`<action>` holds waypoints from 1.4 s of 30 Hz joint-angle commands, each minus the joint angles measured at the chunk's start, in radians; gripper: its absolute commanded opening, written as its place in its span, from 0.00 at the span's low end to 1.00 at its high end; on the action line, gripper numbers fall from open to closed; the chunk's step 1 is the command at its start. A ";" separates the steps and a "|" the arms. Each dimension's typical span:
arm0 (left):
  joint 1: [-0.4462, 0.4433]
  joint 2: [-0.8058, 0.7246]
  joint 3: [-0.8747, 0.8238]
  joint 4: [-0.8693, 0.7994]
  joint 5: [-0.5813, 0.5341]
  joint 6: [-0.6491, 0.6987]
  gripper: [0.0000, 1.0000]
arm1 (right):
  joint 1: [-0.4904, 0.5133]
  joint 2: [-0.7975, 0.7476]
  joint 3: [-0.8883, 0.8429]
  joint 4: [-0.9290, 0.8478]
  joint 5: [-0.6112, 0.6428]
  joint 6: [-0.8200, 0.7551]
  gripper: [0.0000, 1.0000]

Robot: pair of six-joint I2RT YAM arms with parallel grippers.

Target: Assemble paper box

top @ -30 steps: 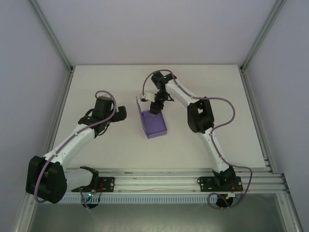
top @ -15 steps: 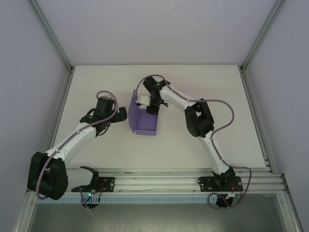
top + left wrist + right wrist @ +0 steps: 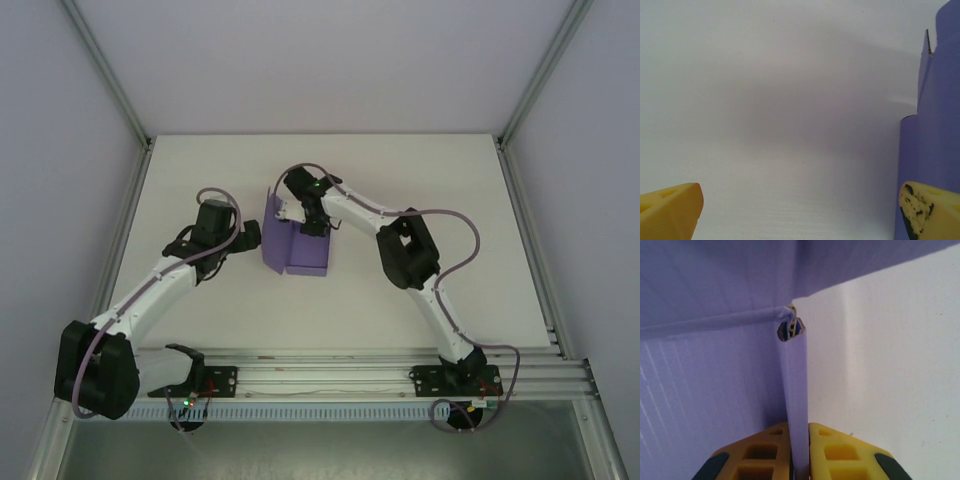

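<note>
Box [image 3: 300, 248], between the grippers, appears half-formed: several walls raised, lid still open. Right gripper [image 3: 799, 435] is clamped on a wall edge. Left gripper [image 3: 252, 235] stands just beside the box, fingers wide apart.

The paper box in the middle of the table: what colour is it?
The paper box is plain purple, clearest in the top external view.

readable text: none | labels, brands: none | numbers, signs: none | paper box [image 3: 308, 255] visible faces: no print
</note>
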 commanded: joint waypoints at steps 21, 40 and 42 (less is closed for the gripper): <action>0.007 -0.157 0.016 -0.035 -0.037 -0.050 1.00 | -0.035 -0.168 -0.236 0.245 0.186 0.362 0.00; 0.041 -0.046 0.095 0.261 0.277 -0.090 1.00 | -0.174 -0.953 -0.899 0.794 -0.657 0.717 0.00; 0.041 0.011 0.099 0.352 0.425 -0.074 1.00 | -0.170 -0.948 -0.917 0.873 -0.763 0.767 0.00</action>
